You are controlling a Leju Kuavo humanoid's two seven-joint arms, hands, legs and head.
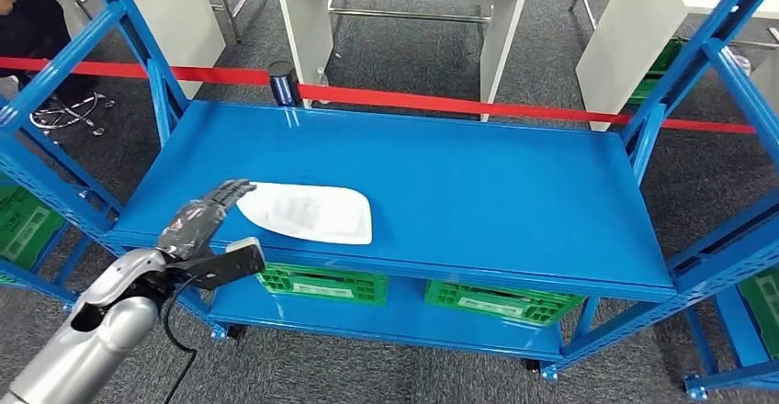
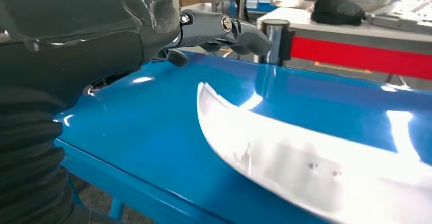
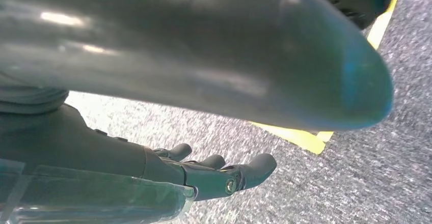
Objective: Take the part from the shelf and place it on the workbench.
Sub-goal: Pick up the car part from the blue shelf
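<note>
A white curved plastic part (image 1: 308, 211) lies flat near the front left of the blue shelf top (image 1: 459, 174). My left hand (image 1: 202, 213) reaches in from the front left, fingers stretched out and apart, their tips just at the part's pointed left end. The left wrist view shows the part (image 2: 305, 158) close up, with the fingers (image 2: 224, 30) hovering over the shelf beside it and holding nothing. My right hand (image 3: 204, 175) hangs over grey carpet, its fingers loosely extended and empty.
Blue uprights (image 1: 156, 73) and diagonal braces frame the shelf at both ends. Green crates (image 1: 321, 283) sit on the lower level. A red barrier tape (image 1: 459, 106) on a black post (image 1: 284, 83) runs behind the shelf, with white tables beyond.
</note>
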